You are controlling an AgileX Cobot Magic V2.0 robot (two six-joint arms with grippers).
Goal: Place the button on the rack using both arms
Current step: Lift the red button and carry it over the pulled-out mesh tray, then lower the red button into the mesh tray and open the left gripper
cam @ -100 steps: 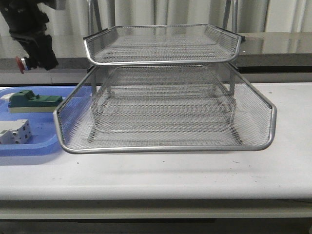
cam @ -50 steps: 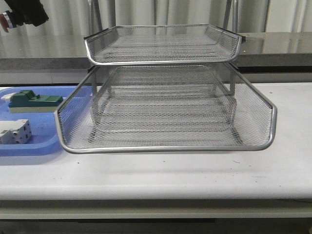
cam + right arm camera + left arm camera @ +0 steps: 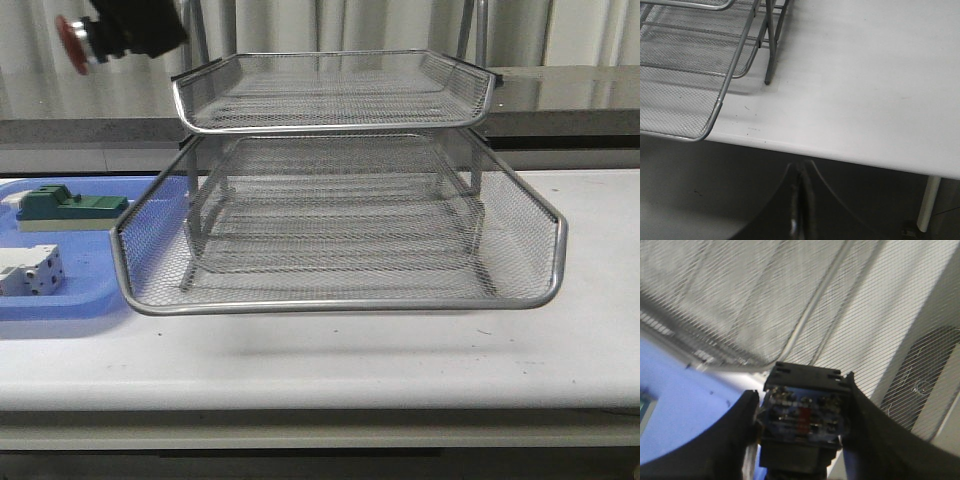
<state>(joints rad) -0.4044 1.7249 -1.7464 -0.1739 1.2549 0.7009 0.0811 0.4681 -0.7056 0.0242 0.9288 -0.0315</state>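
Button [image 3: 80, 40] carried high at upper left, clamped between left gripper [image 3: 802, 412] fingers, red cap outward; likely lifted to clear the rack [image 3: 340, 180] rim before setting down. Right gripper [image 3: 799, 200] fingers pressed together, parked off the table edge, empty.

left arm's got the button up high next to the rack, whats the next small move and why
Probably carry it rightward over the rack's top tier before lowering. The left gripper is shut on the button, which hangs above and left of that tier's rim, with its red cap pointing away from the rack.
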